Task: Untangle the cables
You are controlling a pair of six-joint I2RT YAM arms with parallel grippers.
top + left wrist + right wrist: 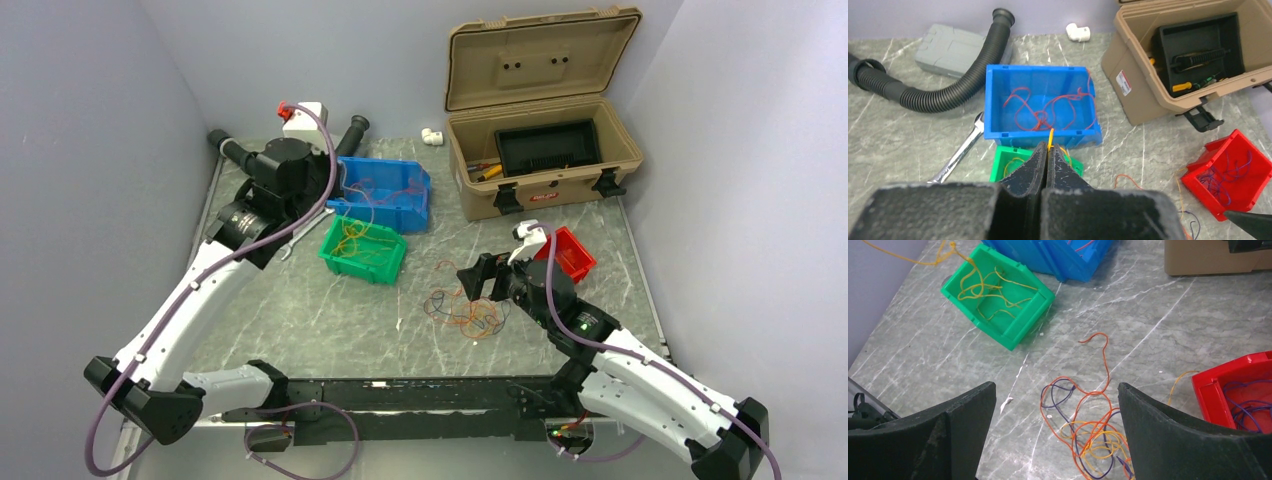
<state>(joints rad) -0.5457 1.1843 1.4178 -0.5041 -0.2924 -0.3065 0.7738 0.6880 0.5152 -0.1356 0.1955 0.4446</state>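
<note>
Blue bin (990, 100) holds red wires (1040, 117), green bin (1030, 317) yellow, red bin (1233, 362), three o'clock of the cables (1088, 432), purple; only the left wrist view shows left gripper (1048, 150) pinching yellow wire (1051, 136), right gripper (1055, 387) spread.

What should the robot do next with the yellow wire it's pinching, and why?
Probably open the left gripper and let the yellow wire fall. It is pinched over the green bin, where other yellow wires already lie.
</note>
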